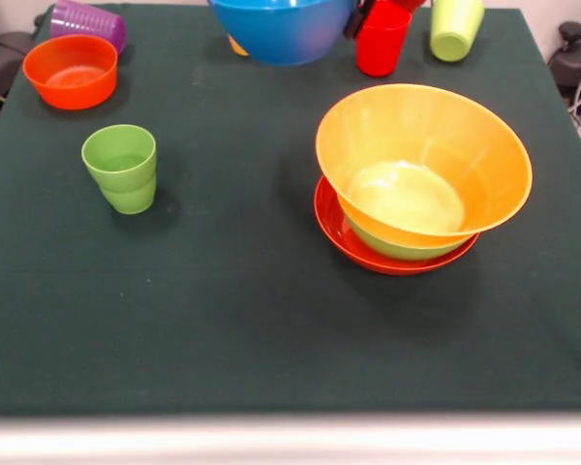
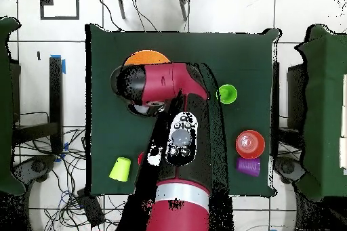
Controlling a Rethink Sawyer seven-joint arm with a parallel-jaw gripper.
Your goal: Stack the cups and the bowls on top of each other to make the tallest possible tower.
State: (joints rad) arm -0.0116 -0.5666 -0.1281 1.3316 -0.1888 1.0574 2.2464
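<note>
The tower (image 1: 407,194) stands right of centre in the front view and consists of three nested bowls: a red-orange bowl (image 1: 334,225) at the base on the surface (image 1: 271,320), a green bowl (image 1: 387,247) inside it, and the large orange-yellow bowl (image 1: 445,126) on top. The top bowl is seated about level, its mouth facing up. Judged from this layout, the task is at an early-to-middle stage, with three bowls placed and seven items left. A blue bowl (image 1: 283,29) at top centre, cut by the frame edge, is held in the pincer. Loose items are as follows: a small orange bowl (image 1: 71,71) at upper left, mouth up; a purple cup (image 1: 87,21) lying on its side behind it, long axis roughly horizontal; a light green cup (image 1: 122,168) upright at left centre, mouth up; a red cup (image 1: 381,39) at top right; and a second light green cup (image 1: 455,27) beside it, tilted with its base toward the camera. A yellow-orange sliver beside the blue bowl cannot be identified. In the overhead view the arm (image 2: 175,174) covers the middle of the surface. The pincer shows at the top of the front view, closed on the blue bowl's rim.
</note>
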